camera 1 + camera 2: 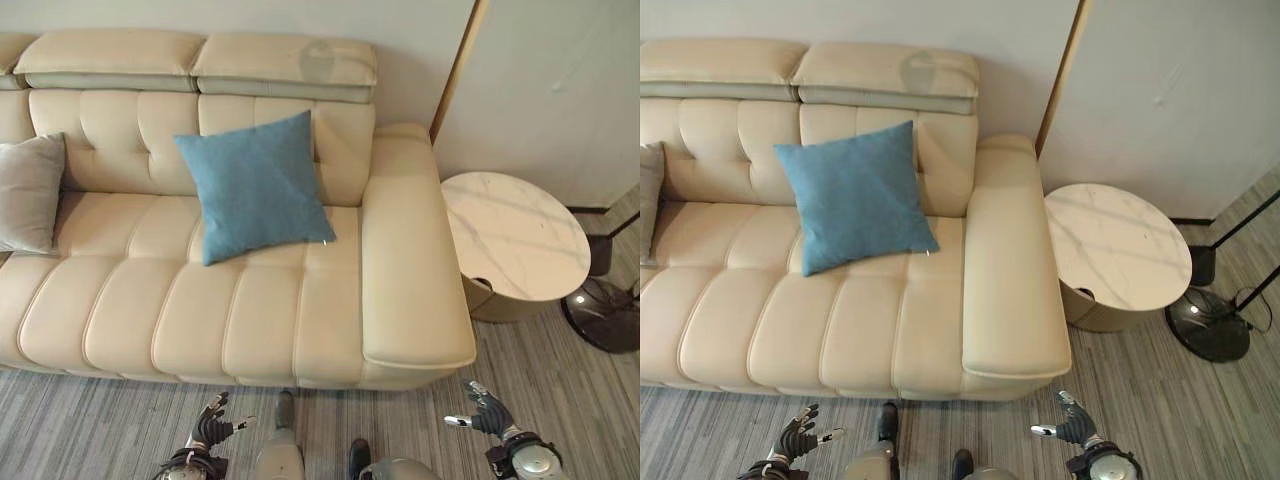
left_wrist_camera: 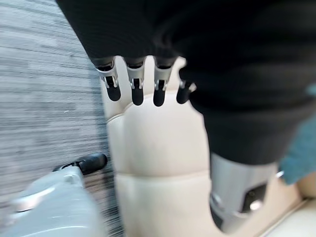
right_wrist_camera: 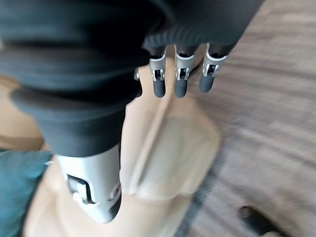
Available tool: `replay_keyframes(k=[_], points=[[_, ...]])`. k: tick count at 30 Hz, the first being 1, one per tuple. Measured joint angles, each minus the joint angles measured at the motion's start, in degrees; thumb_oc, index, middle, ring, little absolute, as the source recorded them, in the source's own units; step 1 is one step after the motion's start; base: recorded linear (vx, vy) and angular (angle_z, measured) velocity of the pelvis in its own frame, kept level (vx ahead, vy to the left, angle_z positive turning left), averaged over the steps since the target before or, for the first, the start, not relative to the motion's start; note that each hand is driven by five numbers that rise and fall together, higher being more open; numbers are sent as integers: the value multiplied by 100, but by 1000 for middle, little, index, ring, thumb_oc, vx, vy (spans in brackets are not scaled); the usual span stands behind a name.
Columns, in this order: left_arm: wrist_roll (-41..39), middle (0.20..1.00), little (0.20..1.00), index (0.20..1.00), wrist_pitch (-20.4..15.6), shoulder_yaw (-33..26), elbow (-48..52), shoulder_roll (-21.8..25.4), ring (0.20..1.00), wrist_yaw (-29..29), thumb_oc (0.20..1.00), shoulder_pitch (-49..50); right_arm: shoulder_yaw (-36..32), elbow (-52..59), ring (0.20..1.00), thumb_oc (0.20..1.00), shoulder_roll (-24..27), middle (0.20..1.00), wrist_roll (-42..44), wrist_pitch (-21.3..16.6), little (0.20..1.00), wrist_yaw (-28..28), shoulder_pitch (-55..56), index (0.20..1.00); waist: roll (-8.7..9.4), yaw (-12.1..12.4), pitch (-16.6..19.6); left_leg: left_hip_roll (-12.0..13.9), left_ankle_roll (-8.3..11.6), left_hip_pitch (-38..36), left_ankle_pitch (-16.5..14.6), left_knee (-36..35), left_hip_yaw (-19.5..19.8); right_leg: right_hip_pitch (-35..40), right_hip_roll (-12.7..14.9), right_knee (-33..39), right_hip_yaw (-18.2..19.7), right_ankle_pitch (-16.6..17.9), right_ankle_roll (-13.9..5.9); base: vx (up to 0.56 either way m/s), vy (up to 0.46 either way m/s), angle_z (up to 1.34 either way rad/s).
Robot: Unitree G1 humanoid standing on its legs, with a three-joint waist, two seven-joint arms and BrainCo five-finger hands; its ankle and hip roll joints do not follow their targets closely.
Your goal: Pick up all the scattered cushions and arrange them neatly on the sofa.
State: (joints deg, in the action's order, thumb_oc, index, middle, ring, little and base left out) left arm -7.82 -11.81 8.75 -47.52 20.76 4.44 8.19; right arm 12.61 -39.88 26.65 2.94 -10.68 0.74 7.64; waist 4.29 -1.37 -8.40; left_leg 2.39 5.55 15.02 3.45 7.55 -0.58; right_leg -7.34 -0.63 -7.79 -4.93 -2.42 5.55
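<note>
On sofa (image 1: 250,310): blue cushion (image 1: 256,186); grey cushion (image 1: 28,192) cut off; both hands (image 1: 212,428) (image 1: 489,413) spread, empty.

The left hand (image 1: 212,428) hangs low with fingers relaxed and spread, holding nothing. The right hand (image 1: 488,413) hangs low too, its fingers (image 3: 178,81) loosely extended and empty.

I am looking at a home living room. A cream leather sofa (image 1: 200,300) is standing beside a round marble side table (image 1: 512,235) on grey carpet (image 1: 560,400).
</note>
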Motion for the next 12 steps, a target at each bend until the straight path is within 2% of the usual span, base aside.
replay_keyframes(k=[2, 3, 5, 7, 8, 9, 12], points=[[-1, 1000, 1000, 1000, -3, -10, 16, 0, 1000, -1, 1000, -5, -6, 7, 1000, 1000, 90, 1000, 8, 1, 1000, -4, -10, 1000, 34, -57, -22, -163, 9, -446, -248, 92, 184, 6, 32, 151, 63, 168, -12, -21, 15, -1], [0, 1000, 1000, 1000, -13, -9, 31, 0, 1000, -2, 1000, -3, -5, 28, 1000, 1000, 85, 1000, 8, 0, 1000, -4, -35, 1000, 4, -95, -16, -183, -54, -709, -314, -2, 326, 15, -1, 175, 81, 200, -34, 0, 0, 0], [-1, 1000, 1000, 1000, -26, -5, 97, -8, 1000, -2, 1000, -34, 20, 84, 1000, 1000, 77, 1000, 5, -5, 1000, -13, -66, 1000, -47, -137, -25, -158, -90, -1063, -275, -339, 341, 11, -68, 236, 85, 250, -59, 1, 6, 3], [-5, 1000, 1000, 1000, -26, -6, 129, -13, 1000, 1, 1000, -169, 2, -9, 1000, 1000, 73, 1000, 4, -8, 1000, -16, -115, 1000, -124, -110, -40, -97, -128, -1136, -268, -570, 358, 26, -126, 404, 59, 376, -224, 40, 40, 0], [-4, 1000, 1000, 1000, -28, -5, 157, -15, 1000, 0, 1000, -185, -23, -8, 1000, 1000, 71, 1000, 4, -10, 1000, -21, -110, 1000, -172, -122, -32, -80, -255, -1170, -303, -670, 342, 27, -142, 453, 30, 425, -297, 23, 47, 3], [-3, 1000, 1000, 1000, -27, -11, 155, 13, 1000, 1, 1000, -176, -32, -11, 1000, 1000, 7, 1000, 4, -14, 1000, -35, -65, 1000, -148, -119, -23, -129, -414, -1220, -234, -813, 322, 59, -98, 537, 48, 509, -417, 1, 49, 4], [-3, 1000, 1000, 1000, -25, -78, 170, 36, 1000, 4, 1000, -100, -33, -20, 1000, 1000, -8, 1000, 37, -6, 1000, -86, 37, 1000, -130, -103, -7, -216, -484, -1252, -272, -881, 307, 84, -4, 561, 87, 542, -466, -1, 14, 1]])
